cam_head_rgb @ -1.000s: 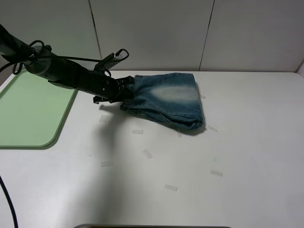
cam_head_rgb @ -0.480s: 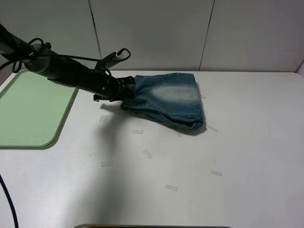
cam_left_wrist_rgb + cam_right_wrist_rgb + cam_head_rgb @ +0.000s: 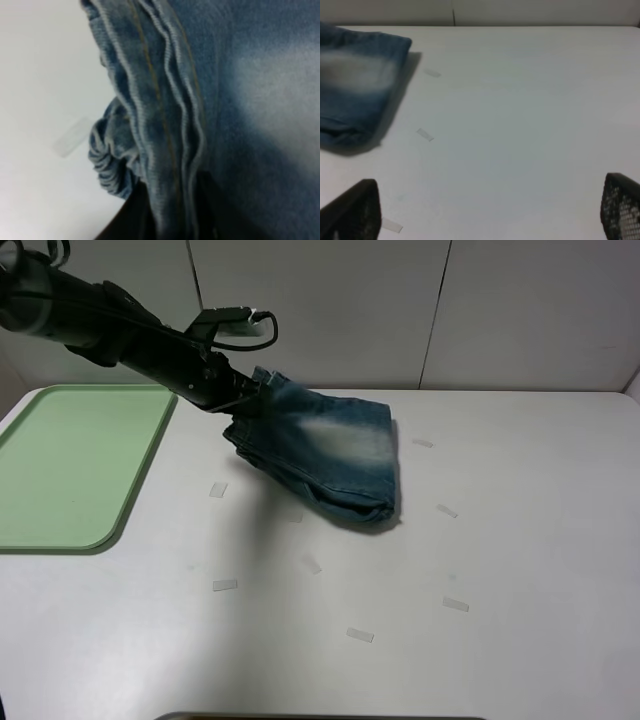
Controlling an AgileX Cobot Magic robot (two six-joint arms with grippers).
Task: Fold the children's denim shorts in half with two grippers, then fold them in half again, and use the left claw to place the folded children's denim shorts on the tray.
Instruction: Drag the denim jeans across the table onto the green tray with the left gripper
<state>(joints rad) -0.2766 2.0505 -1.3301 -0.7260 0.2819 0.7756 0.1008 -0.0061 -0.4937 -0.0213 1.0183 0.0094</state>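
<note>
The small blue faded denim shorts are seen folded into a thick bundle on the white surface, a little way from the flat pale green plastic tray. One corner of the bundle is lifted on the side nearest the tray, while the far end is resting on the surface. That corner is pinched by the black left claw, which is pressed together on the cloth. The folding looks done, judged by the stacked layers. What is left, it seems, is for the shorts to be carried over to the tray and set down on it. Nothing is seen on the tray.

In the high view, the whole bundle, the tray and the left arm are shown together. The right claw is not shown there at all. In the left wrist view, the folded edges and the gathered waistband are seen from very close, with many layers side by side, but the tray is not seen. In the right wrist view, the black right claw is seen spread wide and holding nothing, well away from the shorts, over bare surface with small strips of clear tape.
</note>
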